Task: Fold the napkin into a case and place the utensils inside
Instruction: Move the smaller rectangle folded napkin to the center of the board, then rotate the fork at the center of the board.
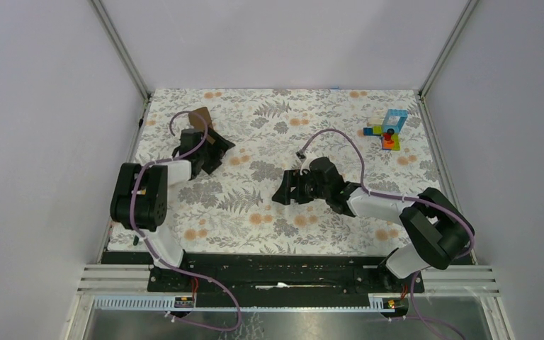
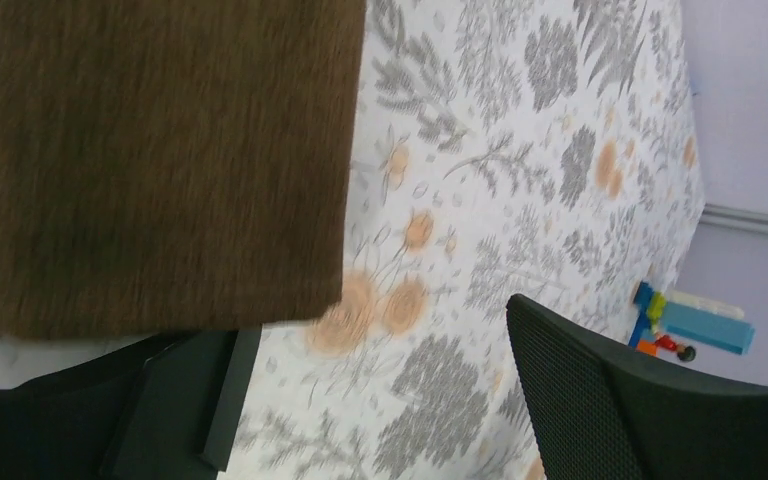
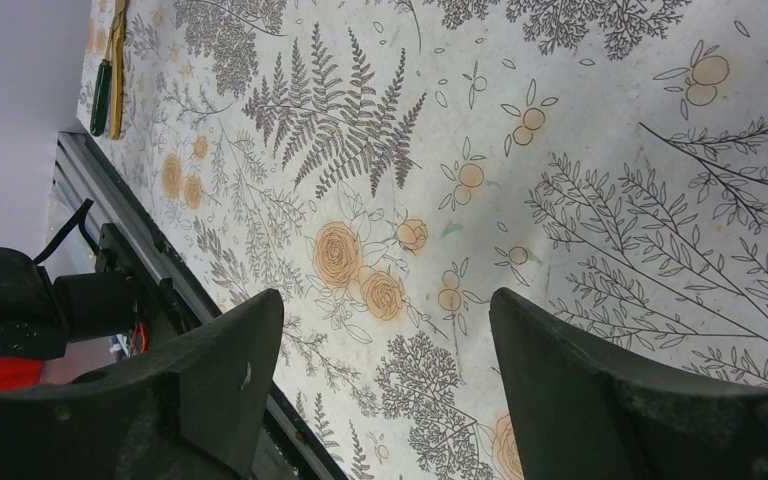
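The brown napkin (image 2: 160, 160) lies on the floral cloth and fills the upper left of the left wrist view. From above, the napkin (image 1: 200, 117) shows at the far left, partly behind the left arm. My left gripper (image 2: 380, 400) is open just in front of the napkin's near edge, and only floral cloth lies between its fingers. My right gripper (image 3: 385, 385) hangs open over the middle of the table (image 1: 255, 219), holding nothing. Thin yellow-orange utensils (image 3: 116, 60) with a dark green piece lie far off by the table's edge in the right wrist view.
A small stack of colourful toy blocks (image 1: 389, 129) stands at the far right of the table, and the blocks (image 2: 695, 325) also show in the left wrist view. A black rail (image 1: 283, 265) runs along the near edge. Grey walls close in both sides and the back.
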Controlling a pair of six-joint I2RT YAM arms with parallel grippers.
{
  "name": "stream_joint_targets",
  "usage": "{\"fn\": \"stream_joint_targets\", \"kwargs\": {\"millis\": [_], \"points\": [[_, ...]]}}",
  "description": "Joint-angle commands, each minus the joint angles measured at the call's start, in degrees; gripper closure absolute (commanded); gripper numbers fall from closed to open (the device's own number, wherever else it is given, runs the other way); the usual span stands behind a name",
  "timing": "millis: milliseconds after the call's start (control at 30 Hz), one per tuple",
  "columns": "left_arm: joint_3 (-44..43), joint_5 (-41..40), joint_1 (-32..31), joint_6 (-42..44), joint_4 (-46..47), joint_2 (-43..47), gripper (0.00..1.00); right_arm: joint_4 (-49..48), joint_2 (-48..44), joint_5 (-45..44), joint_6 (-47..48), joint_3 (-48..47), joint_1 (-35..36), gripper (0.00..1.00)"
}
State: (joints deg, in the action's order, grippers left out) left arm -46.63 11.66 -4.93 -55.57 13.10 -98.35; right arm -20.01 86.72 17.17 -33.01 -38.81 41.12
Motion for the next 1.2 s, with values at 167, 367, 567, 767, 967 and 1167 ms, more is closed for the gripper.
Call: {"fn": "stream_joint_targets", "kwargs": {"millis": [167, 367, 567, 767, 967, 1167], "points": [[-14.08, -6.14, 3.0, 1.85, -1.6, -9.86, 0.01, -1.05, -3.97, -0.12, 0.96, 0.88, -1.04, 0.18], [-18.23, 3.22, 4.92, 8.42, -12.31, -4.56, 0.01, 1.62, -6.79, 0.08, 2.88, 0.53, -1.36, 0.17], [-16.89, 1.45, 4.55, 18.78, -38.69, 15.49, 0.01, 10.69, -10.4, 3.11, 8.53, -2.57, -1.39, 0.16], [-13.79, -6.64, 17.83, 19.57, -62.54, 24.51, 0.01, 13.59, -12.49, 8.83, 10.78, -3.26, -1.4, 0.16], [-10.97, -18.35, 29.61, 15.01, -64.71, 25.77, 0.01, 13.16, -11.87, 12.81, 11.15, -1.95, -1.35, 0.16], [-2.26, -16.34, 42.62, 12.08, -58.69, 29.1, 0.02, 12.92, -11.77, 14.94, 10.74, -1.32, -1.34, 0.17]]}}
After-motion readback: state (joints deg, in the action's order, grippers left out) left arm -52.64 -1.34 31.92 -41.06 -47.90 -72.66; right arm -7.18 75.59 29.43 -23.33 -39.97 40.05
